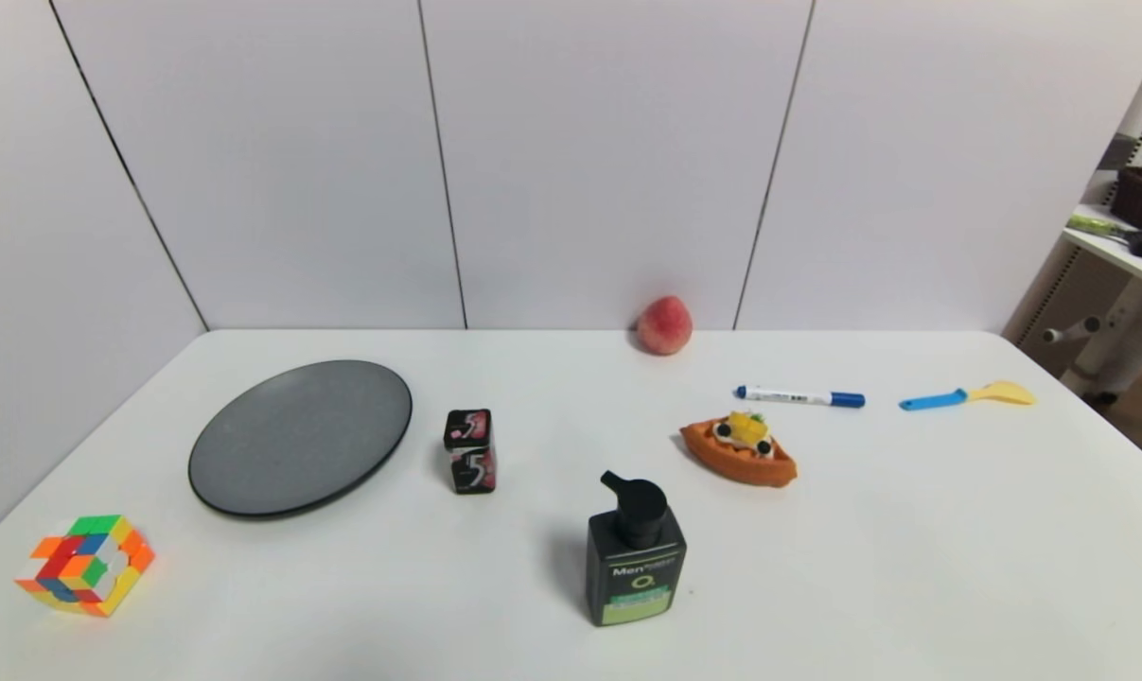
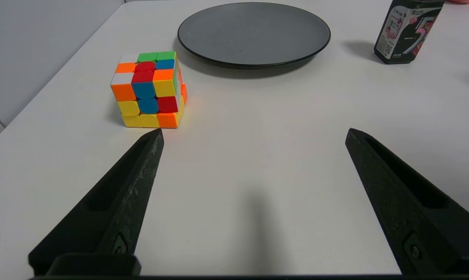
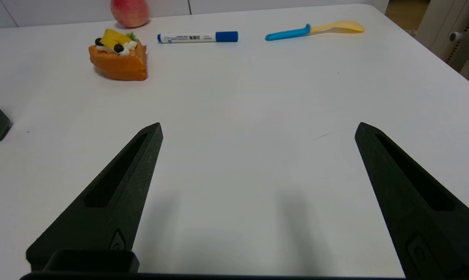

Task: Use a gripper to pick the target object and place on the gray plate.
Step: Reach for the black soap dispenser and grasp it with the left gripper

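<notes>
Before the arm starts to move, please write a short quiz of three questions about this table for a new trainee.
1. True or false: the gray plate already carries the black pump bottle.
2. Which thing stands between the plate and the bottle? A) peach B) gum box C) blue marker
3. Fill in: the left gripper and the right gripper are both ____.

Key
1. False: the plate is bare and the bottle stands on the table.
2. B
3. open, holding nothing
</notes>
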Available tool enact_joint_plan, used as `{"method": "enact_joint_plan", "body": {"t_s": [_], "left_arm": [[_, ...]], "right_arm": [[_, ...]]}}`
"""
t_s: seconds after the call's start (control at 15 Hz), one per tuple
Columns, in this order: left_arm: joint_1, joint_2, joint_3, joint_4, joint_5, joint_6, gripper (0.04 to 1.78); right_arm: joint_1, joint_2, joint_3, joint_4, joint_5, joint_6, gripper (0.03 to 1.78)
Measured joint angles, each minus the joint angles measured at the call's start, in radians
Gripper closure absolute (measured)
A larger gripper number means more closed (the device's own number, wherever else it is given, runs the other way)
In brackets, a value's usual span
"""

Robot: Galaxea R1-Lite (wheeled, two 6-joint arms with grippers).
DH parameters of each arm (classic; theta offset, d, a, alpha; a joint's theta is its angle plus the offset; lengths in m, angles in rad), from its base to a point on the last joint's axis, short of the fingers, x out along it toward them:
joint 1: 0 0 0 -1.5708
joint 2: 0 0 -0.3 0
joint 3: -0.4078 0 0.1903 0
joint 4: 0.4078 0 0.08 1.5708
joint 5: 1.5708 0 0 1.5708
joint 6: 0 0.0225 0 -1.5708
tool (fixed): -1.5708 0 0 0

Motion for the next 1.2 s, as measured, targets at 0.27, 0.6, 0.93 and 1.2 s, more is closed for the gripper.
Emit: {"method": "enact_joint_plan", "body": {"t_s": [0.27,0.6,0.93,1.2], "left_arm": [[0.0,0.0,0.0,0.0,0.0,0.0,0.13],[0.0,0.0,0.0,0.0,0.0,0.0,0.13],[0.0,0.0,0.0,0.0,0.0,0.0,0.13],[0.0,0.0,0.0,0.0,0.0,0.0,0.13]], "right_arm": [[0.0,0.0,0.0,0.0,0.0,0.0,0.1],[0.0,0.0,0.0,0.0,0.0,0.0,0.1],[0.0,0.0,0.0,0.0,0.0,0.0,0.1],[0.0,0.0,0.0,0.0,0.0,0.0,0.1]]}}
